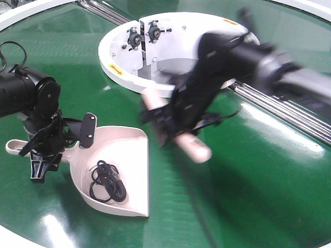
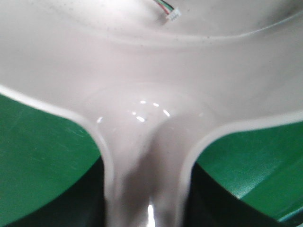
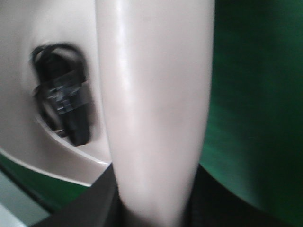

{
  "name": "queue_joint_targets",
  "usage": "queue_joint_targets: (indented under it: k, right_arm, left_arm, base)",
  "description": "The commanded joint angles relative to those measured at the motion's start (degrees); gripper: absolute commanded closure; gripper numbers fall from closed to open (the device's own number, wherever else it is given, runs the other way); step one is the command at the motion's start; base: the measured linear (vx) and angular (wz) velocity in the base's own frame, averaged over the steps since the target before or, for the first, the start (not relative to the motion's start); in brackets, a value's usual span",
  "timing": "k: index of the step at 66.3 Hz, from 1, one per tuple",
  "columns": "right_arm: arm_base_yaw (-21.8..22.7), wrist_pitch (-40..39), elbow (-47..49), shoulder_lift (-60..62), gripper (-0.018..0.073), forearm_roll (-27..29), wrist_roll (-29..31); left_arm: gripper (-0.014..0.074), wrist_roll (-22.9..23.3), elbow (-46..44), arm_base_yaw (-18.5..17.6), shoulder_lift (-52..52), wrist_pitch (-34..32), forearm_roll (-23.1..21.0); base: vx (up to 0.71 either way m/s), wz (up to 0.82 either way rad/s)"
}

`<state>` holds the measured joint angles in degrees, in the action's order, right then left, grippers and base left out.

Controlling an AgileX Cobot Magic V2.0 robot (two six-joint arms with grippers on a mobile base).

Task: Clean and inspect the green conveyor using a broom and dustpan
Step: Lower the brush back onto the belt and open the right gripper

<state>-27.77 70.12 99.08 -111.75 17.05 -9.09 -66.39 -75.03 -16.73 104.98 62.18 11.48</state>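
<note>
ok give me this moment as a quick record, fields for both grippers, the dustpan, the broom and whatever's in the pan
left gripper: shut on the dustpan's handle
right gripper: shut on the broom, arm motion-blurred
dustpan: tray down on the green conveyor
broom: tilted, just right of the dustpan, bristles not visible
in the pan: coiled black cable

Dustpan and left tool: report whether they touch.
Touching. The exterior front-facing view shows the left tool clamped on the dustpan handle; the left wrist view shows that handle between its dark fingers.
</note>
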Motion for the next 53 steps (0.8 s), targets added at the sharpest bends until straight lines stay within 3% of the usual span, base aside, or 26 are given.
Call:
queue_joint_targets:
  k: [1,24,53]
  right_arm:
    - [4.04,-2.06,-1.05,8.45,0.0561,-2.25,0.97]
    - [13.20,-8.51,-20.23,24.08,0.0561,-11.58,4.83]
    - [14.97,-16.34,-37.79,27.65,0.0561,-15.89,6.00]
  left_arm:
    - [0.0604,-0.01,-1.53,-0.26,-2.66,-0.02,-0.08]
    - [0.0604,-0.01,-1.53,-0.26,-2.66,-0.02,-0.08]
    - [0.0604,-0.01,-1.53,-0.26,-2.66,-0.02,-0.08]
  base:
    - [0.00,0.00]
    - [0.00,0.00]
    - [0.00,0.00]
